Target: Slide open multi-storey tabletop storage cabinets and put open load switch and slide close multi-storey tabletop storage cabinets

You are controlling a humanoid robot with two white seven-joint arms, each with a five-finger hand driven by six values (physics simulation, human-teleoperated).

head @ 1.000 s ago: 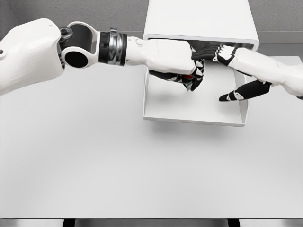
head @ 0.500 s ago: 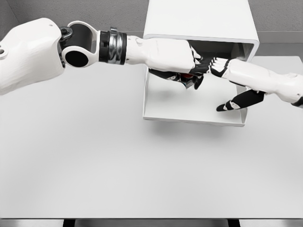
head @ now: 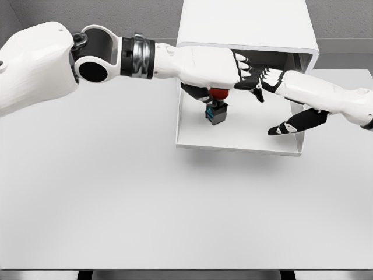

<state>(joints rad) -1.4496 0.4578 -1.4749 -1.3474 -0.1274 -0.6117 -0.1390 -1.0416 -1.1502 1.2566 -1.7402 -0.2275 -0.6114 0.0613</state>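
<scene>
Red-knobbed load switch (head: 216, 107) apparently upright inside the cabinet's open drawer (head: 245, 140).

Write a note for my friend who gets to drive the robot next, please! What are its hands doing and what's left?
Left hand: over the open drawer, fingers opening; the load switch, red knob up, shows just beneath it in the drawer. I cannot tell whether it still touches the hand.
Right hand: open, holding nothing, at the drawer's right side by the cabinet opening.
Done: drawer slid open, switch brought into it.
Left: pull both hands clear, slide the drawer shut.
</scene>
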